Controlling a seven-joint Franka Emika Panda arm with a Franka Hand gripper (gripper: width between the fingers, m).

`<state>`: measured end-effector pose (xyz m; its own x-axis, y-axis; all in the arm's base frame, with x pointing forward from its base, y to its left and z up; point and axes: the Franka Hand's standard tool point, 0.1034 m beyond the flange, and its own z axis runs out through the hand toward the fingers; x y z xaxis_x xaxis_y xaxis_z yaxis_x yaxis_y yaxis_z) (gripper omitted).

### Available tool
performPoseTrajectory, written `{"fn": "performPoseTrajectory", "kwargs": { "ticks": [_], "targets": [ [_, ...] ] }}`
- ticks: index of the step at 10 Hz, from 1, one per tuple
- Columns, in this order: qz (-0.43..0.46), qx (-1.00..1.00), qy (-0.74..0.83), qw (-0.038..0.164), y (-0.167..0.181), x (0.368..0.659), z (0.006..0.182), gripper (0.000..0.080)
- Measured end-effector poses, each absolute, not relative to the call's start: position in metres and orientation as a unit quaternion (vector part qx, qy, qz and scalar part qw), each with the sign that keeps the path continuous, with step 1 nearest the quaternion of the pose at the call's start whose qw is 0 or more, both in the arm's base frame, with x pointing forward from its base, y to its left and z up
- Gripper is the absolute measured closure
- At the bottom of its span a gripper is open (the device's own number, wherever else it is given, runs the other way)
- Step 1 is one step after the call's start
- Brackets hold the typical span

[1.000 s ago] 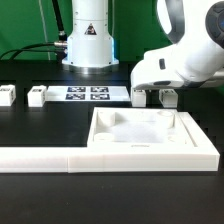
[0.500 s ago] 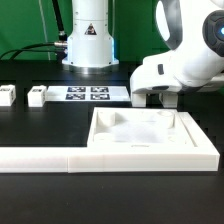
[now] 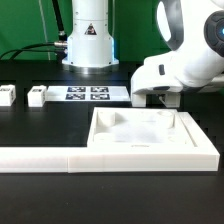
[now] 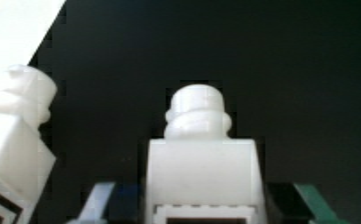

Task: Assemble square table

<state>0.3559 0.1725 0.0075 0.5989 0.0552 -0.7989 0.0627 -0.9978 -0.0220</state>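
White slab point(image 3: 150, 130) and leg point(image 3: 37, 96), black-squared white marker board point(image 3: 88, 95), black tabletop point(image 3: 40, 125)
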Motion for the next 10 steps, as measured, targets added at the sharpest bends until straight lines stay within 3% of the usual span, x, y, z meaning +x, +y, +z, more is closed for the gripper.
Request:
{"fn": "performPoseTrajectory", "kwargs": {
  "ticks": [4, 8, 9, 10],
  "targets": [
    [-0.449, 0.893, 0.039, 0.001, 0.171, 0.357, 0.01, 0.0512],
    [-0.458, 0.887, 0.046, -0.018, 0.151, 0.381, 0.065, 0.0511],
    [-0.457, 0.888, 0.042, -0.021, 0.145, 0.386, 0.074, 0.0511],
    [-0.446, 0.894, 0.042, -0.022, 0.147, 0.387, 0.069, 0.0511]
  ]
}}
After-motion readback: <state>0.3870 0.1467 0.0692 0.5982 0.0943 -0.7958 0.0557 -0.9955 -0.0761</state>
